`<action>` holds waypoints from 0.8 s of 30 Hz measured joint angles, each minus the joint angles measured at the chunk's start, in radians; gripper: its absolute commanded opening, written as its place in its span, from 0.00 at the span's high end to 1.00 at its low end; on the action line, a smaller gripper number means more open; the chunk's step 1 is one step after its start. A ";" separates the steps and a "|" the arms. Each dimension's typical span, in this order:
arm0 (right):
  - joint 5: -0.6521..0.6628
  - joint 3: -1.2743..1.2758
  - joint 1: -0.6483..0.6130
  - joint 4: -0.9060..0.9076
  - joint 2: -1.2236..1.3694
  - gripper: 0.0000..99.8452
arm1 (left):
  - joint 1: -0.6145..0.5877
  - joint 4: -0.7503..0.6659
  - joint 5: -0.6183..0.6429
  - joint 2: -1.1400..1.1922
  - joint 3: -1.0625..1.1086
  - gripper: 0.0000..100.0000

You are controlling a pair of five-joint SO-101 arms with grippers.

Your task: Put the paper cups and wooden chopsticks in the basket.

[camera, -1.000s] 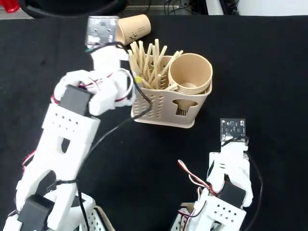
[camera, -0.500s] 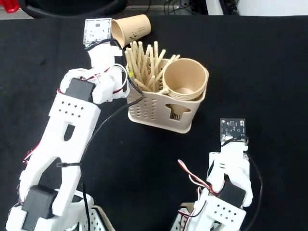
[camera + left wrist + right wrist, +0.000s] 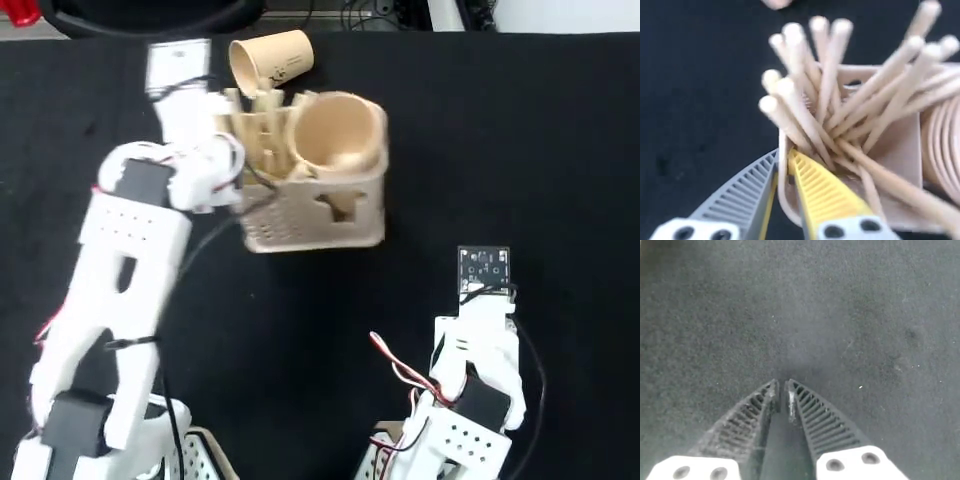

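Note:
A beige slotted basket stands at the table's far middle. It holds a bundle of wooden chopsticks and stacked paper cups. My left gripper is shut on the basket's side wall, grey finger outside and yellow finger inside, beside the chopsticks. Another paper cup lies on its side just beyond the basket. My right gripper is shut over bare black cloth, with nothing between its fingers. The right arm stays near the front right, well away from the basket.
A black cloth covers the whole table. Cables and dark equipment run along the far edge, with a red object at the far left corner. Open cloth lies to the right of the basket.
The left arm has swung left, and the basket in its grip has slid left and turned with it, closer to the lying cup. The right arm has kept still.

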 measured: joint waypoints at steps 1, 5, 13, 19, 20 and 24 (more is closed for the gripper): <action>0.000 0.000 0.000 0.000 0.000 0.96 | -0.029 0.029 0.002 -0.014 -0.009 0.97; 0.000 0.000 0.000 0.000 0.000 0.96 | -0.163 0.137 -0.002 -0.086 -0.057 0.97; 0.000 0.000 0.000 0.000 0.000 0.96 | -0.245 0.328 -0.075 -0.140 -0.184 0.97; 0.000 0.000 0.000 0.000 0.000 0.96 | -0.453 0.344 -0.101 -0.140 -0.184 0.97; 0.000 0.000 0.000 0.000 0.000 0.96 | -0.479 0.354 -0.110 -0.140 -0.184 0.97; 0.000 0.000 0.000 0.000 0.000 0.96 | -0.526 0.358 -0.135 -0.140 -0.153 0.97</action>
